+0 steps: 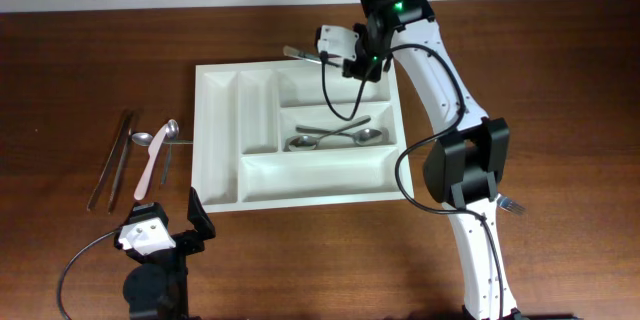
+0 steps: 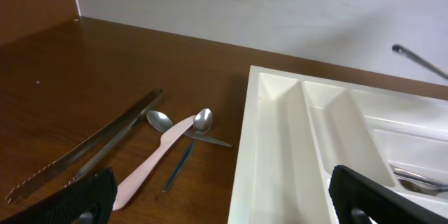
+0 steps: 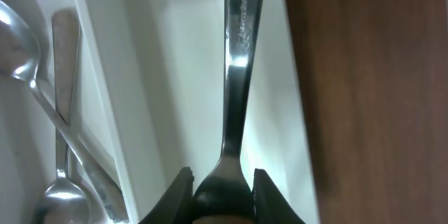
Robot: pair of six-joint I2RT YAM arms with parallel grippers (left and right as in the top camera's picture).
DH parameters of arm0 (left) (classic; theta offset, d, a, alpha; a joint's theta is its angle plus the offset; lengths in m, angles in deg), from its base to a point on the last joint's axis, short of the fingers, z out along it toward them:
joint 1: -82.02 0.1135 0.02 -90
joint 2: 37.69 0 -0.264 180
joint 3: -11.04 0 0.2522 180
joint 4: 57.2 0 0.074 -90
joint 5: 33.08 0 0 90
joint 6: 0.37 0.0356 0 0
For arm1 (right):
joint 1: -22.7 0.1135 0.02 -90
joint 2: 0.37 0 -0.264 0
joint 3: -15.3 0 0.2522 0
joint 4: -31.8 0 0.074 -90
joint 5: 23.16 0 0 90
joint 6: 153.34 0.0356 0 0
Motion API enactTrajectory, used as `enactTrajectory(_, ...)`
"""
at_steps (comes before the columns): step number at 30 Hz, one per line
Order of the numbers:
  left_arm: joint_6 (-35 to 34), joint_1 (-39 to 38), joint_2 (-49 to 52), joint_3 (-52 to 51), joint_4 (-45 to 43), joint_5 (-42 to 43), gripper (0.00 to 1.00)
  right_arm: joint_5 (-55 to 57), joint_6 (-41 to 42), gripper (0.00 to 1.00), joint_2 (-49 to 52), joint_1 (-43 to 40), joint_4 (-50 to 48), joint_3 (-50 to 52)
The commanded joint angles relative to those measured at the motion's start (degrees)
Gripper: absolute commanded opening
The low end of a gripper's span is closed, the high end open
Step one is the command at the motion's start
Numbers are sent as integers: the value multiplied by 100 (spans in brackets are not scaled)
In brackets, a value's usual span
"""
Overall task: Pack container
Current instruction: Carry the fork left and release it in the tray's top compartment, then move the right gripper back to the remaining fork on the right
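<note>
The white cutlery tray (image 1: 215, 140) lies mid-table. Its middle wide compartment holds two spoons (image 1: 335, 138). My right gripper (image 1: 352, 64) hovers over the tray's far edge, shut on a metal fork (image 1: 303, 55) whose handle sticks out to the left. In the right wrist view the fork (image 3: 238, 42) has its head pinched between the fingers (image 3: 222, 196), above the tray (image 3: 161, 42). My left gripper (image 1: 192, 222) is open and empty near the tray's front left corner. In the left wrist view it (image 2: 224, 210) faces the tray (image 2: 280, 147).
Left of the tray lie metal tongs (image 1: 112, 155) (image 2: 91, 150), a pink plastic knife (image 1: 150, 165) (image 2: 157, 157) and two spoons (image 1: 150, 138) (image 2: 203, 119). A fork (image 1: 510, 203) lies behind the right arm's base.
</note>
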Motion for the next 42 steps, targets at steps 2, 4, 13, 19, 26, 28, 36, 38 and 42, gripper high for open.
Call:
enactTrajectory(2, 116, 35, -48, -31, -4, 61, 99, -4, -103, 4, 17, -48, -94, 269)
enactTrajectory(4, 114, 35, -48, -31, -4, 61, 99, -4, -103, 19, 17, -48, -116, 286)
enactTrajectory(13, 114, 35, -48, -31, -2, 61, 99, -4, 297, 44, 17, -116, -466, 284)
enactTrajectory(19, 114, 35, -48, -31, -4, 61, 99, -4, 1034, 59, -4, -234, -597, 92)
enactTrajectory(26, 114, 35, -48, -31, -2, 61, 99, 284, 2837, 68, -140, -763, -404, -857)
enactTrajectory(28, 114, 35, -48, -31, -4, 61, 99, 555, 3373, 67, -186, -988, -243, -1104)
enactTrajectory(36, 114, 35, -48, -31, -4, 61, 99, 619, 4218, 67, -240, -2087, 1416, -1537)
enactTrajectory(38, 114, 35, -48, -31, -4, 61, 99, 573, 4216, 70, -240, -2341, 1891, -1491)
enactTrajectory(42, 114, 35, -48, -31, -4, 61, 99, 415, 4548, 70, -240, -2796, 2337, -1482)
